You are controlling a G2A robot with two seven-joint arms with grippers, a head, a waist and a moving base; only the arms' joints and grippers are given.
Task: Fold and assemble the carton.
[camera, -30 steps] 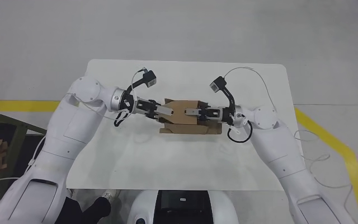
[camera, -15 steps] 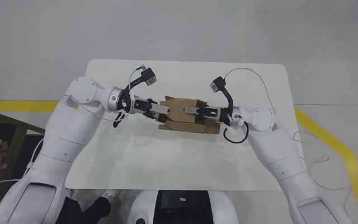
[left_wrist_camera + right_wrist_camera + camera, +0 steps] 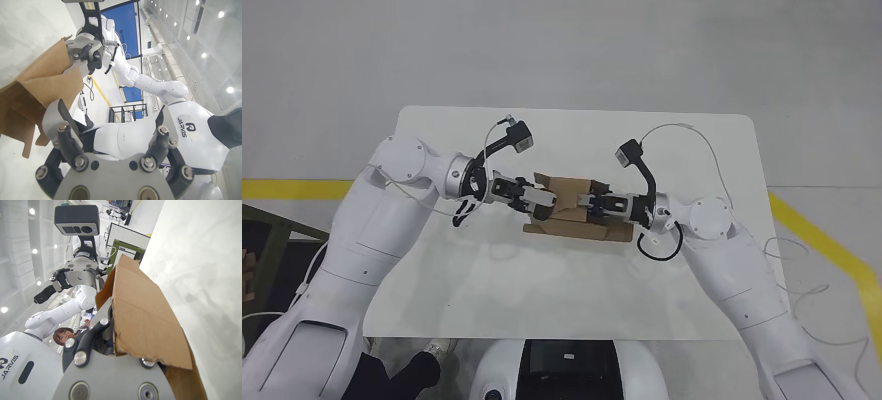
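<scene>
White table [image 3: 542, 290]: carton [image 3: 564, 188] centred; left gripper [image 3: 111, 107] spread at flap; right gripper [image 3: 75, 64] seemingly clamped on carton.

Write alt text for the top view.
A partly folded brown carton sits in the middle of a white table. The left gripper is at one end of it, the right gripper at the other, facing each other.

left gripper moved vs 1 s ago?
Yes. In the top view the left gripper has edged away from the table's left edge, further onto the carton.
</scene>
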